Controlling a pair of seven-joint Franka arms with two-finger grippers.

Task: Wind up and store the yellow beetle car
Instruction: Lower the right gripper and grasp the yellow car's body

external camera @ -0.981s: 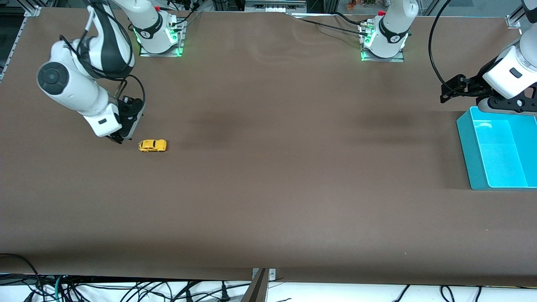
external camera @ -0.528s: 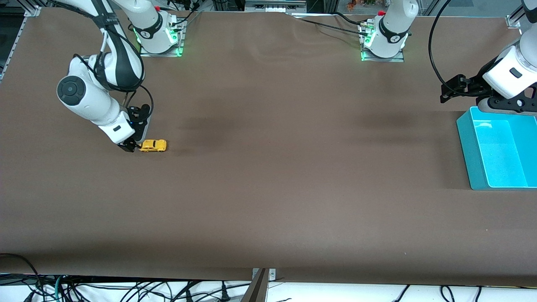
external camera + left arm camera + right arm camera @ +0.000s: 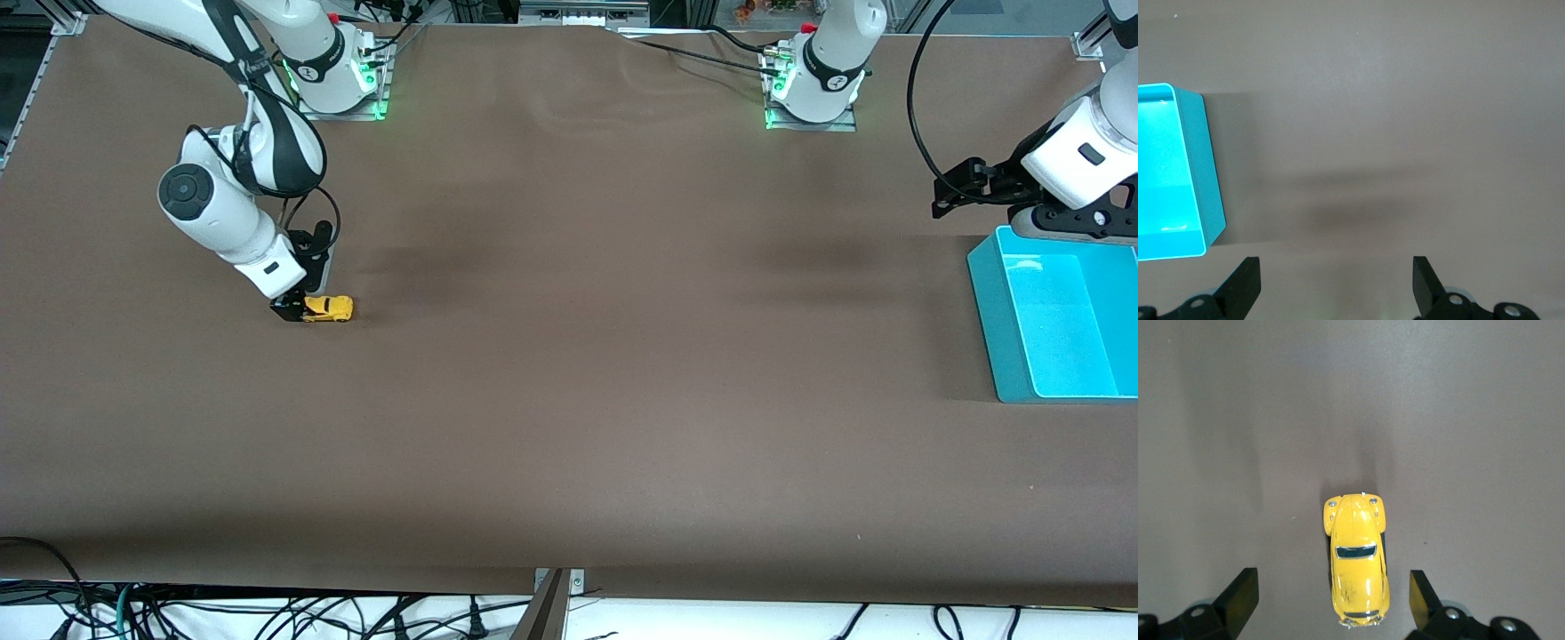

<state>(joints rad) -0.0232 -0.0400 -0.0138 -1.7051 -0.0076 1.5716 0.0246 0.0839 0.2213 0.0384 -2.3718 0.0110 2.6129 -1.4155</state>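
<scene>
The yellow beetle car point(image 3: 329, 308) stands on its wheels on the brown table toward the right arm's end. My right gripper point(image 3: 292, 308) is low at one end of the car, open. In the right wrist view the car point(image 3: 1357, 560) lies lengthwise between the two dark fingers point(image 3: 1238, 597), with a gap on each side, touching neither. My left gripper point(image 3: 1335, 287) is open and empty, held over the table beside the teal bin; the left arm waits.
A teal open bin point(image 3: 1053, 320) stands at the left arm's end of the table; its corner shows in the left wrist view point(image 3: 1185, 180). The brown table mat point(image 3: 569, 373) spreads between car and bin.
My right arm has moved toward the car and come down, so its open fingers now stand around one end of it. The car and the left arm have not moved.
</scene>
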